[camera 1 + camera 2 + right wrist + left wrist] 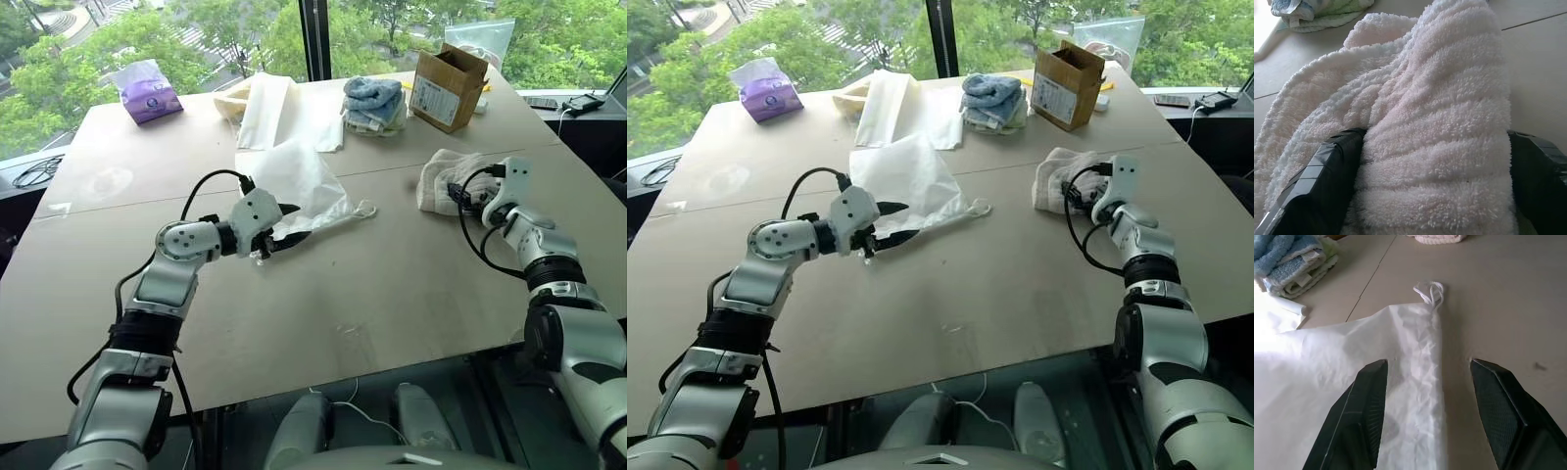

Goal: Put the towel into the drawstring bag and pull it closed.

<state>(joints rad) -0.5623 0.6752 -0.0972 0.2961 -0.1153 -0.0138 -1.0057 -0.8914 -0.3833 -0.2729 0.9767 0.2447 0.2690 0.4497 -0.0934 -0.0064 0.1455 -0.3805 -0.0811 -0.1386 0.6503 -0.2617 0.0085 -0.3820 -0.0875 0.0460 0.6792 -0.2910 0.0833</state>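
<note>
The towel (1435, 127), soft and light, should bunch easily between the right gripper's (472, 199) released jaws straddling its ridge, while the left gripper's (1427, 396) jaws gape over the drawstring bag (299, 181).

- The drawstring bag (299, 186) lies crumpled near the middle of the table (392, 284), its cord loop (364, 209) trailing toward the right.
- The left gripper (284, 235) sits at the bag's near edge, black fingers above the fabric.
- The towel (446, 179) lies bunched on the right side, with the right gripper (468, 199) at its near edge.
- Along the far edge: a purple tissue pack (147, 91), a flat cream cloth sheet (279, 110), a stack of blue and pale towels (374, 105), and an open cardboard box (447, 86).
</note>
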